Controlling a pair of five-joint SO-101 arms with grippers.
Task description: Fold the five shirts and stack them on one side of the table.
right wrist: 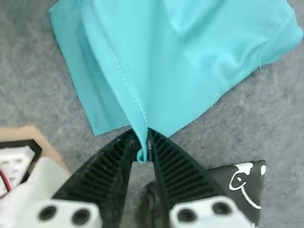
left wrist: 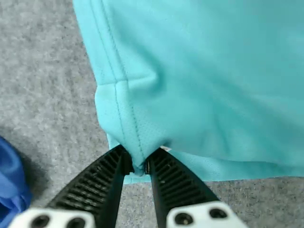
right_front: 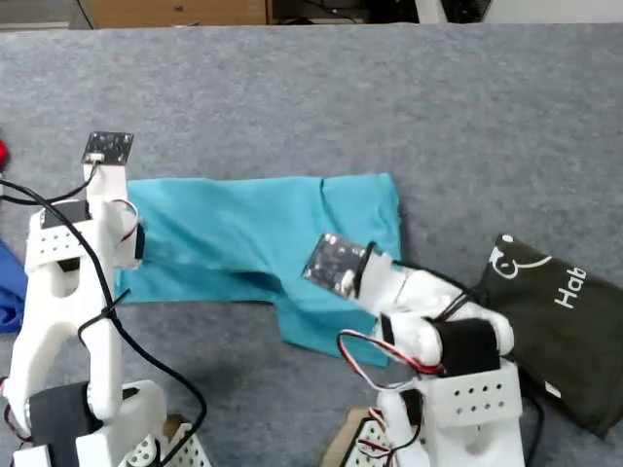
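A teal shirt (right_front: 253, 243) lies partly folded across the middle of the grey table (right_front: 389, 107). My left gripper (left wrist: 137, 167) is shut on the teal shirt (left wrist: 199, 80) at its hemmed left edge, pinching a fold of fabric. In the high view the left arm (right_front: 83, 253) stands at the shirt's left end. My right gripper (right wrist: 144, 153) is shut on the teal shirt (right wrist: 180, 52) at a stitched hem, lifting it off the table. The right arm (right_front: 409, 302) sits over the shirt's near right corner.
A dark folded shirt (right_front: 560, 326) with white print lies at the right, also seen as the dark shirt (right wrist: 237, 190) beneath the right gripper. A blue shirt (right_front: 10, 287) pokes in at the left edge, the same blue shirt (left wrist: 12, 185) beside the left gripper. A red item (right_front: 3, 154) sits far left.
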